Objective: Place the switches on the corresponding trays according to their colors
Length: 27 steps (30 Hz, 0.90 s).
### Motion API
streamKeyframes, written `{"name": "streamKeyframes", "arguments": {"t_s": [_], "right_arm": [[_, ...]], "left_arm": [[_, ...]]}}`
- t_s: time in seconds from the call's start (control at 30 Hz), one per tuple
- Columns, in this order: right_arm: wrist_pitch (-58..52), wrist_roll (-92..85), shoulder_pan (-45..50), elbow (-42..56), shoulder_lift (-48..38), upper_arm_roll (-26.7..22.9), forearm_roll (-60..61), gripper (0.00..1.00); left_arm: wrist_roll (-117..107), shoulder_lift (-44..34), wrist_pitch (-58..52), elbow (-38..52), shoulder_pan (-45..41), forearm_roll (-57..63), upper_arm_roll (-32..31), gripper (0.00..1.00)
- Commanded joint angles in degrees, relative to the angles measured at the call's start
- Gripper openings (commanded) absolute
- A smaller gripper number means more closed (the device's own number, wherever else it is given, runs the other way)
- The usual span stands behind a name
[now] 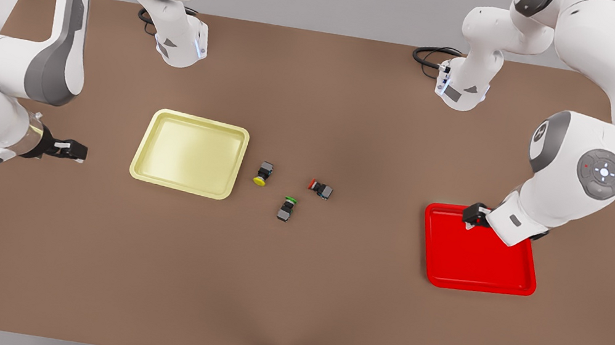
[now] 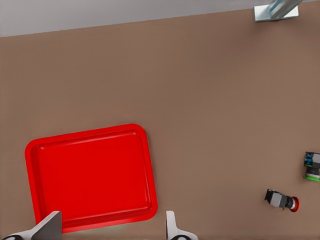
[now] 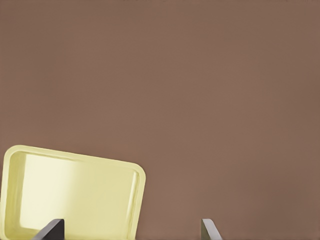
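Left gripper over red tray at its 11 o'clock corner, fingers spread wide, empty. Right gripper at 9 o'clock of yellow tray, also wide open, empty. Between trays on table: yellow switch, red switch, green switch.

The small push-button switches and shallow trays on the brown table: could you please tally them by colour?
Yellow: 2, the yellow-capped switch and the pale yellow tray.
Red: 2, the red-capped switch and the bright red tray.
Green: 1, the green-capped switch.
Total: 5.
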Motion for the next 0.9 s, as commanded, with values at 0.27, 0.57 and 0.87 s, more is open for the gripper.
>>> {"name": "streamKeyframes", "arguments": {"t_s": [0.27,0.57,0.87], "right_arm": [[1.4,9.3,3.4,1.5,3.4,10.8,-0.7,1.00],[14.4,38.5,12.7,-3.2,9.2,22.2,-5.1,1.00],[23.7,43.7,15.8,-8.9,15.8,25.7,-9.5,1.00]], "left_arm": [[-49.8,3.9,11.7,-11.2,-10.0,-6.5,-0.3,1.00],[-81.4,10.5,40.4,-26.8,-23.5,-10.0,-0.3,1.00],[-91.8,16.3,43.0,-27.0,-28.3,-9.9,0.0,1.00]]}}
